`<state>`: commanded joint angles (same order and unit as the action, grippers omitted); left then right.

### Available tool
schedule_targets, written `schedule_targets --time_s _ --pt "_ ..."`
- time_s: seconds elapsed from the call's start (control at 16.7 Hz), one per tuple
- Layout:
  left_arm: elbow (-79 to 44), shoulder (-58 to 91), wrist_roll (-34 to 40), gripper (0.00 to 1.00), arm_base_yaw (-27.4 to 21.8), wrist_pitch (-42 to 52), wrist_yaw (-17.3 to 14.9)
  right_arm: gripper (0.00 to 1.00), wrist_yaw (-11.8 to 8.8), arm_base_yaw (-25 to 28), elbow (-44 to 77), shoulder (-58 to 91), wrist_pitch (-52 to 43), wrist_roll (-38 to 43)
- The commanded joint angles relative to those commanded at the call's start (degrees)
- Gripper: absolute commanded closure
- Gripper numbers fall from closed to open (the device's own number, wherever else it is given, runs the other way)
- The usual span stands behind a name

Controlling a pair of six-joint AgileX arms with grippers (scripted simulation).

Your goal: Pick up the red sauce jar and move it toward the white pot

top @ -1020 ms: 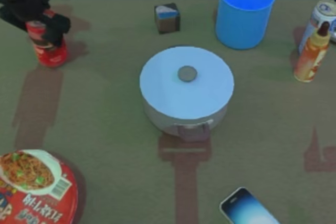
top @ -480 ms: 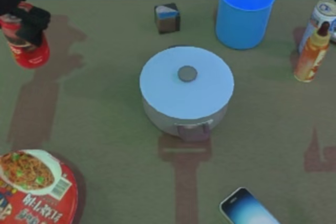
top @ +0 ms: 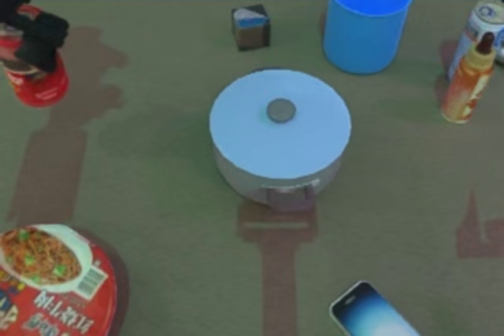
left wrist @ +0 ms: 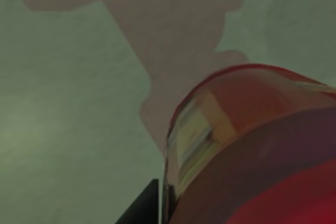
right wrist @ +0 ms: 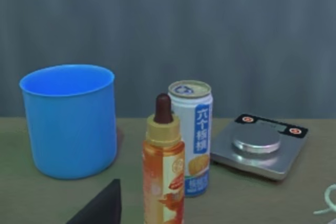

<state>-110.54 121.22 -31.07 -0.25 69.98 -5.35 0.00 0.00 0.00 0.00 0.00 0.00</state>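
Observation:
The red sauce jar [top: 35, 84] hangs above the table at the far left, tilted slightly, with my left gripper [top: 30, 37] shut on its upper part. In the left wrist view the jar [left wrist: 252, 129] fills the lower right of the frame, its red-yellow label showing, and one dark fingertip [left wrist: 144, 208] presses against its side. The white pot [top: 307, 139] sits mid-table with its flat lid and grey knob [top: 280, 110], well to the right of the jar. My right arm is out of the top view, parked.
A blue cup [top: 368, 17], an orange bottle [top: 466, 84] and a can [top: 484, 25] stand at the back right. A small cube [top: 250, 27] lies behind the pot. A noodle bowl [top: 51, 281] sits front left, a phone [top: 370, 312] front right. A scale [right wrist: 260, 145] is beyond the can.
My left gripper has carried the jar to the left and raised it off the table. Over the last half second it has barely moved. Nothing else has shifted.

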Motion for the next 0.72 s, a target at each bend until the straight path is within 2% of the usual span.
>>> schedule_targets --time_s 0.12,0.3,0.72 --pt "1.0 -0.1 1.9 1.00 -0.9 -0.6 0.4 0.00 0.0 0.0 0.0 0.0 0.0 0.0" --pt "4.6 -0.9 9.2 1.00 -3.9 -3.1 1.8 0.00 0.0 0.0 0.0 0.0 0.0 0.0" --pt "16.7 -5.4 39.1 1.00 -13.9 -13.1 7.1 0.00 0.0 0.0 0.0 0.0 0.0 0.0"
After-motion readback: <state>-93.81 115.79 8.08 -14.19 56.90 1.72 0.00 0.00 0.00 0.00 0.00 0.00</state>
